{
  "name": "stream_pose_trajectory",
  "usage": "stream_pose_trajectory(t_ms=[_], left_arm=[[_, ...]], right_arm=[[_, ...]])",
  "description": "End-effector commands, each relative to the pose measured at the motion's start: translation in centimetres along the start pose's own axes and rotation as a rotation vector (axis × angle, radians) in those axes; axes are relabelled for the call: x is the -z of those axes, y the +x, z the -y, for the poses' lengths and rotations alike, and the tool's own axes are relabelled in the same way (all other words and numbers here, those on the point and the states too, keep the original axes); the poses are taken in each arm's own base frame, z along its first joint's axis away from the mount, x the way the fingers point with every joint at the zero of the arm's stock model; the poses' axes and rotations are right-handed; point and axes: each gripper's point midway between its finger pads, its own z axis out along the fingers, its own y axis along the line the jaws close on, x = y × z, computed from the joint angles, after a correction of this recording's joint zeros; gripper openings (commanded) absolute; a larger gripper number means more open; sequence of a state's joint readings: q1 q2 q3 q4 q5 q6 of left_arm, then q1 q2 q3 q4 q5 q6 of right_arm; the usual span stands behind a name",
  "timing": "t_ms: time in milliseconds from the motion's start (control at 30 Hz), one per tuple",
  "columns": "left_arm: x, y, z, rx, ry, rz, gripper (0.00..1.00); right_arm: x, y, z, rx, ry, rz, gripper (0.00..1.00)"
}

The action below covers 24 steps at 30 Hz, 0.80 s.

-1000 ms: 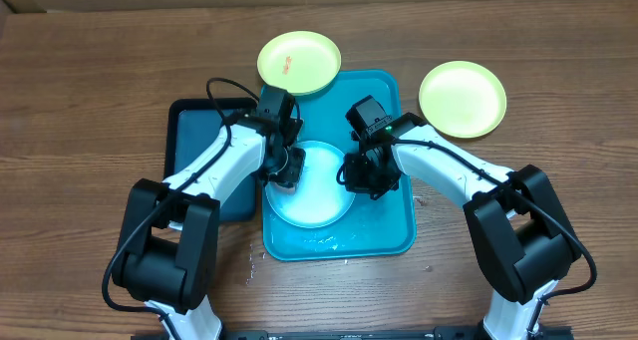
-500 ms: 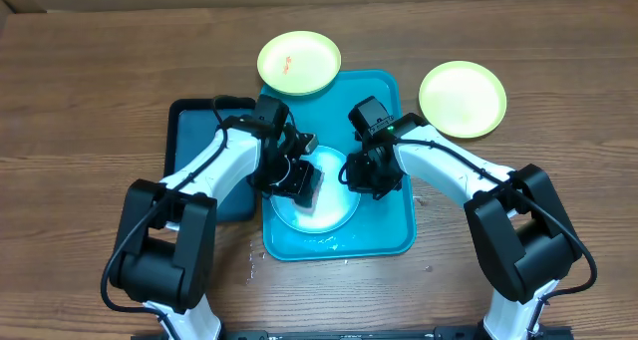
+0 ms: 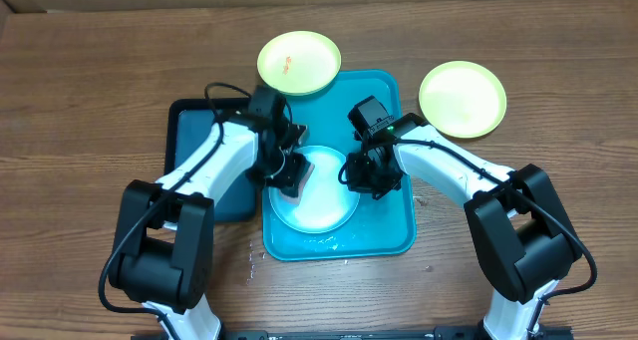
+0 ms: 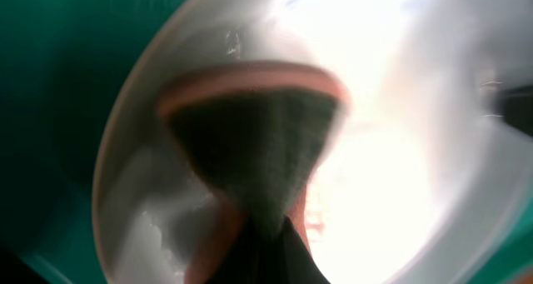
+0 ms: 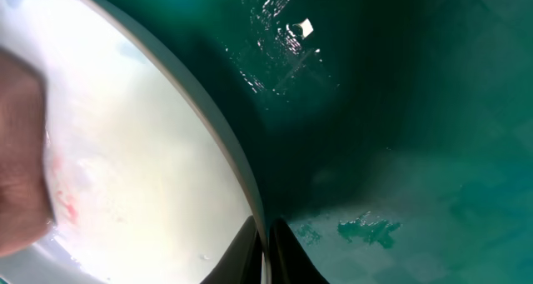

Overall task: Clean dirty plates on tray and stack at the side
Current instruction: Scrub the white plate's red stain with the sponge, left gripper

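Overhead, I have the light blue plate (image 3: 319,202) lying flat in the middle of the teal tray (image 3: 389,230), centre of the frame, with both arms down on it. My left tool (image 3: 287,170) is closed on a sponge (image 3: 299,173) pressed onto the plate's left part. The left wrist view shows the dark green scouring face against the wet, pale surface with the orange body behind it, so I judge this as mid-scrub. My right tool (image 3: 361,179) is clamped on the plate's right rim; in the right wrist view the rim runs straight into the closed tool at the bottom edge. I read that grip as an anchor: a light plastic plate on a wet tray would slide or spin under the sponge, so one arm pins it while the other wipes. A faint reddish trace (image 5: 67,205) shows near the sponge in the right wrist view, so I would not call this plate clean yet. At the top of the frame a smeared yellow plate (image 3: 299,63) overlaps the tray's upper left corner, apparently waiting its turn. At upper right a second yellow plate (image 3: 462,99) lies on the bench (image 3: 90,91), apart from the tray, with no smear I can see, probably the start of the stack. A dark tray (image 3: 194,141) lies at the left, just beside the teal one
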<state>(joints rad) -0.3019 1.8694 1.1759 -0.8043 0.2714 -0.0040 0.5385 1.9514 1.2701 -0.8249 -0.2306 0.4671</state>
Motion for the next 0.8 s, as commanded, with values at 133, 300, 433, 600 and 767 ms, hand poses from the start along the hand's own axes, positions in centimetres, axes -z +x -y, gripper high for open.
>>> stream_pose_trajectory(t_ms=[133,300,433,600,767], left_arm=[[-2.5,3.1,-1.2,0.092,-0.065,-0.050,0.04],[-1.8,3.7,4.8,0.006,0.297,-0.072,0.04],[1.3,1.3,7.4,0.009,0.545,0.007,0.04],[4.5,-1.9,5.2,0.045,0.541,0.109,0.04],[3.9,-2.0,0.2,0.103,0.243,0.112,0.04]], right_arm=[[-0.2,0.1,-0.3,0.008,-0.006,-0.003,0.07],[-0.2,0.1,-0.3,0.009,-0.007,-0.001,0.07],[-0.2,0.0,-0.3,0.009,-0.007,0.000,0.07],[-0.2,0.0,-0.3,0.009,-0.007,-0.001,0.07],[-0.2,0.0,-0.3,0.009,-0.008,-0.001,0.07]])
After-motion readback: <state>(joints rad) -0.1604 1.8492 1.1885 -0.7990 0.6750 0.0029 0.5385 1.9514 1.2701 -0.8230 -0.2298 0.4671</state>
